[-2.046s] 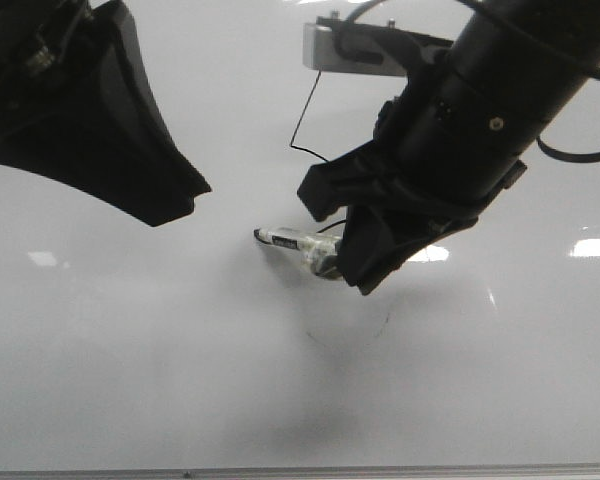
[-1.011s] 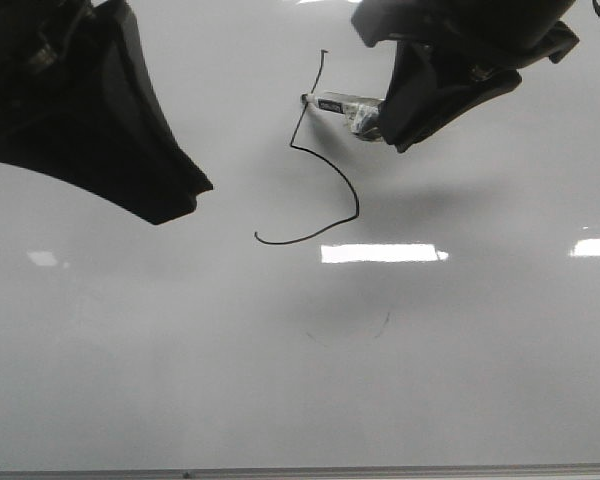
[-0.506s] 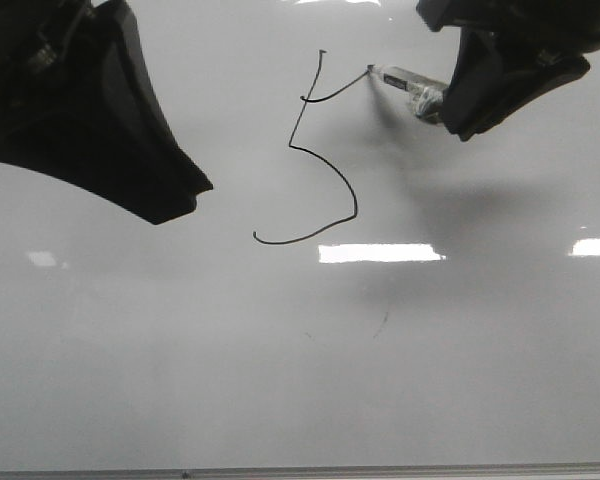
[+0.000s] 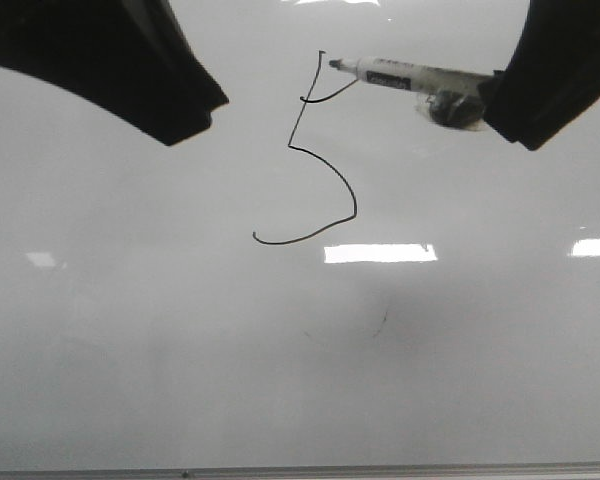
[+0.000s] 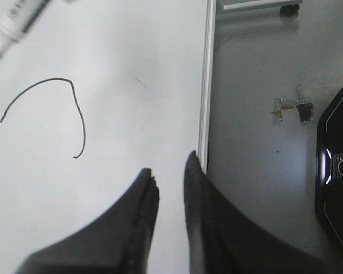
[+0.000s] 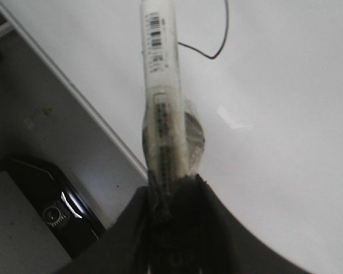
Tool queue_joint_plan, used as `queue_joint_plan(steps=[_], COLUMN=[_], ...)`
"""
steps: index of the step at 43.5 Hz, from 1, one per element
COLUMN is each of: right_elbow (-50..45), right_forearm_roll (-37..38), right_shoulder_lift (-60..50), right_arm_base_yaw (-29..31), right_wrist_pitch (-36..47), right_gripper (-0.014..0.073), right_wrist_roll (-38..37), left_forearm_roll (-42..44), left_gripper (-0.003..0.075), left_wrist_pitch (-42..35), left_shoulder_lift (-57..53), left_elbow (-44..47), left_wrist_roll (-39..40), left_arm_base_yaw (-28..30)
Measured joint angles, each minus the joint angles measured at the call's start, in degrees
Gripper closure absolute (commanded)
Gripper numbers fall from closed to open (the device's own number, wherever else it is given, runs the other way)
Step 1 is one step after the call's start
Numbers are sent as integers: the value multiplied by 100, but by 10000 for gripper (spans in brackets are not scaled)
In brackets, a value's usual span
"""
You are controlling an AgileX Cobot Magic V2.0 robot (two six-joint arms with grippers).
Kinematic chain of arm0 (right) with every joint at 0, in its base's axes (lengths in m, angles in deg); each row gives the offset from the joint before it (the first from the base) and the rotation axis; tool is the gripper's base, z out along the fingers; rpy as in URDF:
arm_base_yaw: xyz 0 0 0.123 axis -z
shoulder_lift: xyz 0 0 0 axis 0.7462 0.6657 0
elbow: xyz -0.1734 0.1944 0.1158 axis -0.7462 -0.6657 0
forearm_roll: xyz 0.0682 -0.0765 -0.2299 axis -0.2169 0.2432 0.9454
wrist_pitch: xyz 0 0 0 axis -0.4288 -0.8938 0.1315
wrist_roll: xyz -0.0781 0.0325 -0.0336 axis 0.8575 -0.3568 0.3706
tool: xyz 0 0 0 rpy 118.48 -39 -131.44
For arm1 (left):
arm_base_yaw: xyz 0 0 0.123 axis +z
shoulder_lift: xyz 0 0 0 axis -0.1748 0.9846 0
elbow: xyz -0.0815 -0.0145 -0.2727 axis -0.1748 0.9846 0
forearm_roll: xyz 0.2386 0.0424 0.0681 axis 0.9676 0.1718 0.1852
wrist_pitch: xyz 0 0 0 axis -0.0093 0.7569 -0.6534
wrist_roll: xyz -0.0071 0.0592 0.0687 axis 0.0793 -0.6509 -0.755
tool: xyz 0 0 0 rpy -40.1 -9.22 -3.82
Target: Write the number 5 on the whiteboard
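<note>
Front view, whiteboard (image 4: 180,380): fills nearly the whole frame, glossy pale grey, with bright rectangular reflections at centre right and far right; thin metal strip along the bottom edge.
Front view, number 5 (image 4: 325,160): drawn in thin black line at upper centre; slanted upright stroke, short curved bar at the top, rounded belly ending in a tail toward lower left.
Front view, marker (image 4: 400,76): upper right of centre, lying roughly level, tip pointing left and sitting just beside the top end of the upright stroke; contact with the board cannot be told.
Front view, right gripper (image 4: 500,95): dark mass in the upper right corner, clamped on the rear end of the marker.
Front view, left gripper (image 4: 195,110): dark shape in the upper left corner, well apart from the drawn figure; jaw state hidden here.
Left wrist view, left gripper (image 5: 168,177): two dark fingers at bottom centre, only a narrow gap between them, nothing held; belly of the figure at left, marker tip in the top left corner, board edge strip running down the middle, grey floor at right.
Right wrist view, right gripper (image 6: 171,197): fingers closed tight around the marker barrel at bottom centre; barrel runs up the frame, barcode label near the top.
</note>
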Motion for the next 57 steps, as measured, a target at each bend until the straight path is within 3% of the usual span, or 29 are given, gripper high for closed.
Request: queue_joint_plan(steps=[3,6,14,19,33,57], right_elbow=[-69,-94,-118,-128,-128,-130], right_forearm_roll=[22,24,24,11,-87,-210], right_shoulder_lift=[-35,-37,-37,-37,-304,-770], right_arm_base_yaw=[-284,-629,-1520,-1757,-1782,-1782], right_wrist_pitch=[-99,-136,-36,86,112,-57], right_gripper=[655,655,655,655,655,655], right_wrist_roll=[332,516,630,630,619,619], left_forearm_roll=[0,0,224,261,295,319], left_gripper=[202,158,211,252,389,408], left_wrist_pitch=[229,334,560,687,680,424], left_shoulder_lift=[0,-8,84,283,439,439], left_elbow=[-208,-377,-647,-707,-749,-749], left_wrist_roll=[0,-10,-33,-46,-45,-45], left_arm_base_yaw=[-9,-83,-500,-596,-596,-596])
